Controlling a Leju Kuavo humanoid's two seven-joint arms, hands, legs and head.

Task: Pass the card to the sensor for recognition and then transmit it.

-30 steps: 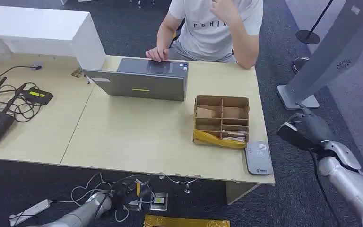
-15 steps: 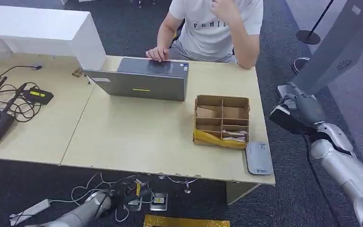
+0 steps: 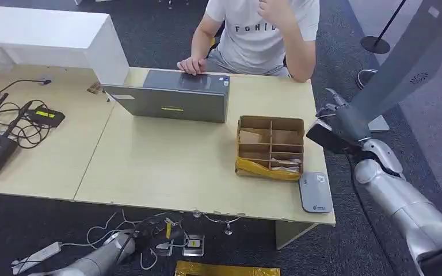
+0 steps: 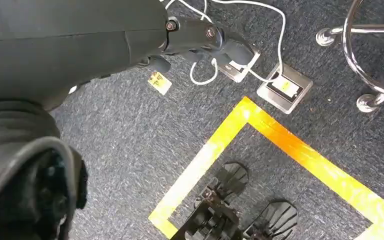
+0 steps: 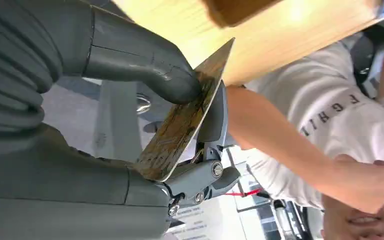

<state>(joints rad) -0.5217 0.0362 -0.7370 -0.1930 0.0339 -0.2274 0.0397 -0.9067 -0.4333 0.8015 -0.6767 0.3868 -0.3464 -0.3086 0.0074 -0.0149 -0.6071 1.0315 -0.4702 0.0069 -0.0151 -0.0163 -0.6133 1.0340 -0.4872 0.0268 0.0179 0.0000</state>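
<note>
Card (image 5: 180,125) is being pinched between thumb and fingers of the right hand (image 3: 338,127), held off the surface's edge, with the sensor (image 3: 315,192) nearby below it; recognition and handover are judged pending.

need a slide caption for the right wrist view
Right hand pinches the card between thumb and fingers, beside the table's edge.

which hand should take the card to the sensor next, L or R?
Right. The right hand already pinches the card, raised beside the table edge not far from the grey sensor. The left hand hangs low near the floor.
</note>
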